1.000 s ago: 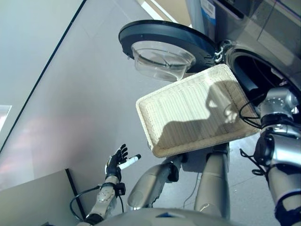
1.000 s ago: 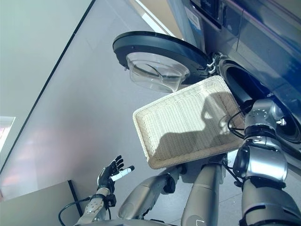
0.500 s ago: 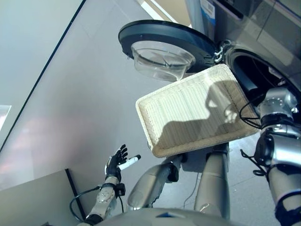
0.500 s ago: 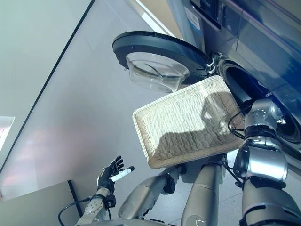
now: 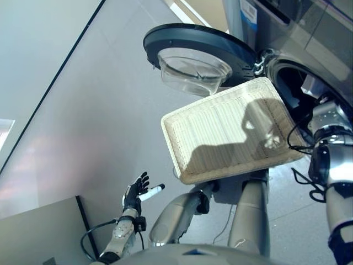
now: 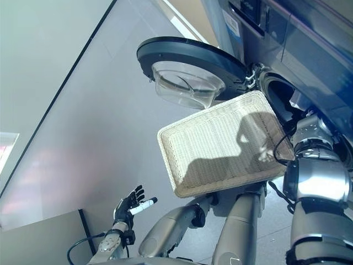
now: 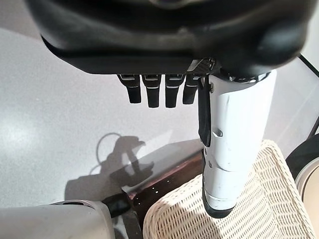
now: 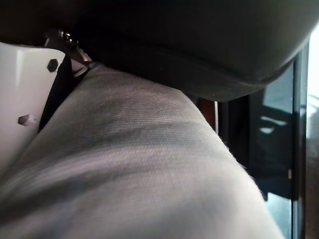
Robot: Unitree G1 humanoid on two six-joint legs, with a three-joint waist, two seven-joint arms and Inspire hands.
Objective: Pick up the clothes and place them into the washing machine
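Right hand (image 8: 20,99): only the white thumb cover shows, pressed against grey cloth (image 8: 139,174); fingers hidden, grasp cannot be told. The arm reaches to the right, at the drum mouth.
Washing machine (image 6: 309,49): far right, partly cut off, round door (image 6: 190,58) swung open.
Wicker basket (image 5: 226,132): centre, tilted.
Left hand (image 5: 137,193): near left, fingers spread, empty.

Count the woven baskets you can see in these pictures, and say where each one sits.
1. A single cream woven wicker basket sits empty, tilted, before the open washing machine drum, below the round dark door. None other shows; grey cloth fills the right wrist view.
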